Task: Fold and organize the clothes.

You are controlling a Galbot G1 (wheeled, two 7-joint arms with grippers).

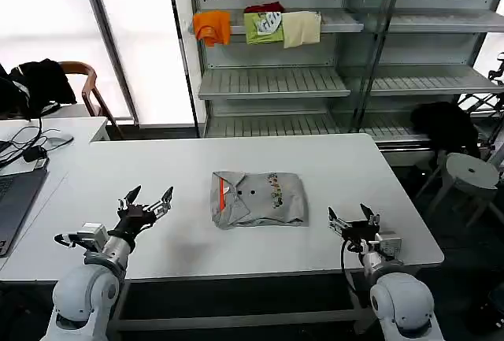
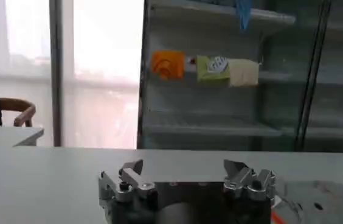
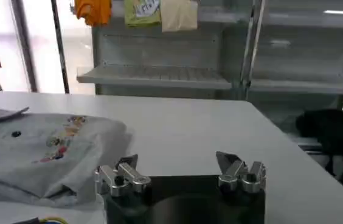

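A folded grey shirt (image 1: 257, 198) was seen lying flat at the middle of the white counter (image 1: 197, 169), its orange-red inner collar turned toward the robot's left and its small chest print facing up. The left claw (image 1: 147, 198) was held released above the counter, apart from the shirt on its left side, with nothing between its fingers. The right claw (image 1: 353, 220) was likewise spread and empty, poised near the counter's front edge to the right of the shirt. Coloured garments (image 1: 258, 26) were draped on a shelf behind.
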